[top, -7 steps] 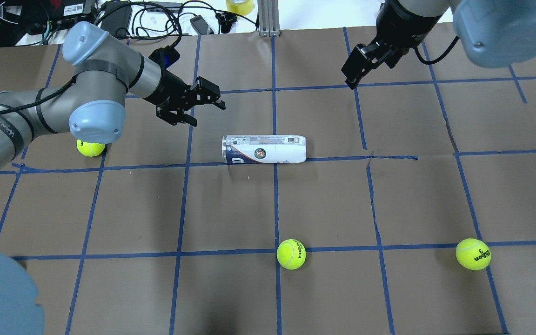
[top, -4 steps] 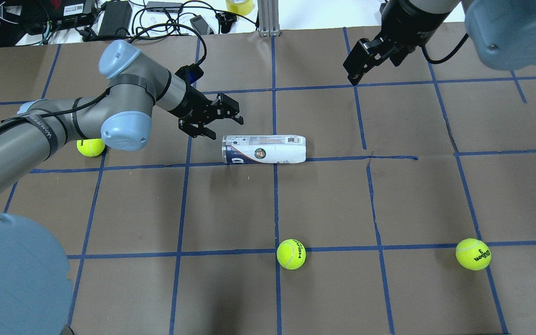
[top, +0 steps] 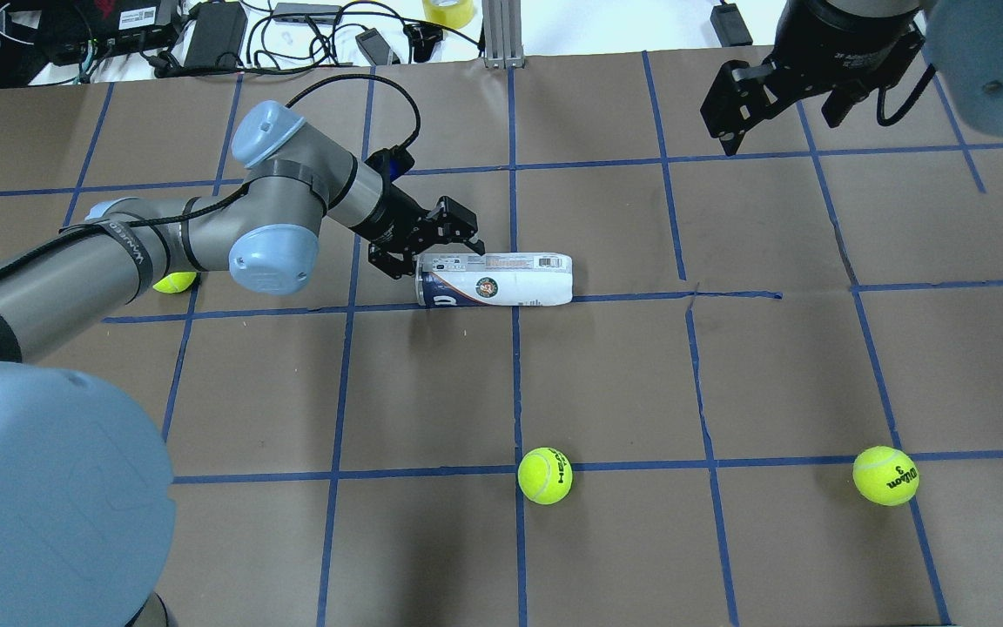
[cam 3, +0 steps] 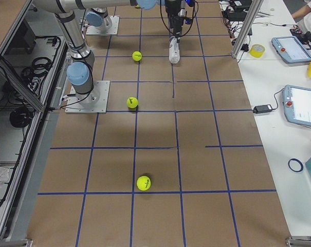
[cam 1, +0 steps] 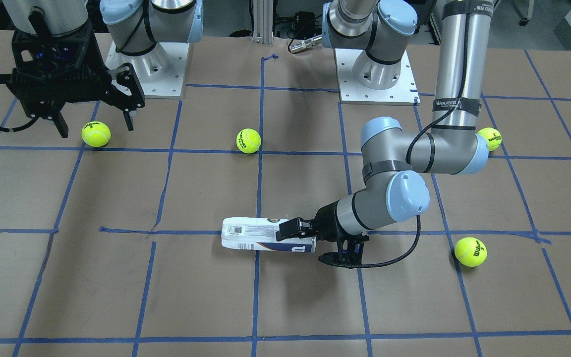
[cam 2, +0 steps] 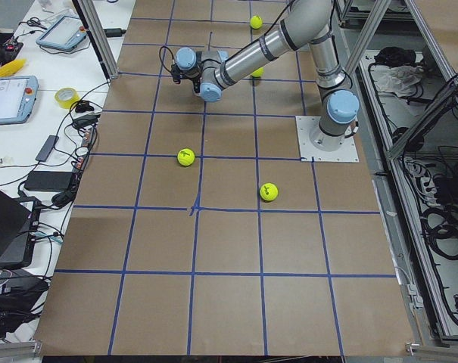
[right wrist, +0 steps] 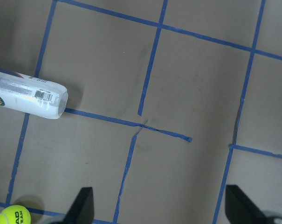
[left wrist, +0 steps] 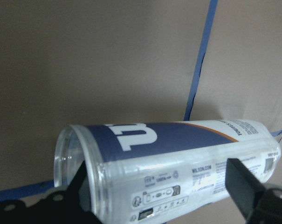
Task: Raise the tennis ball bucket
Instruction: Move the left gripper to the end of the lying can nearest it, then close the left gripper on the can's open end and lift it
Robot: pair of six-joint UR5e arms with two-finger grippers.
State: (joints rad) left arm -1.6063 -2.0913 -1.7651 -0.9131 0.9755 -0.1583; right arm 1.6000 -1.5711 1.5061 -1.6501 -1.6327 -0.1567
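Observation:
The tennis ball bucket [top: 501, 279] is a clear can with a white and navy label. It lies on its side on the brown table, and it also shows in the front view [cam 1: 251, 236] and the right wrist view [right wrist: 29, 94]. My left gripper [top: 434, 251] is low at the can's open left end, open, with one finger just off that end and the other over the can's body. In the left wrist view the can [left wrist: 178, 158] fills the gap between the fingers [left wrist: 245, 184]. My right gripper [top: 776, 109] is open and empty, high over the far right of the table.
Several yellow-green tennis balls lie loose: one at front centre [top: 544, 475], one at front right [top: 885, 475], one under my left forearm [top: 173, 282]. Cables and devices [top: 205, 35] line the far edge. Blue tape lines grid the table.
My left gripper has moved right and down, from left of the can to straddling its open end. My right gripper has shifted to the right, away from the can. The can has not moved.

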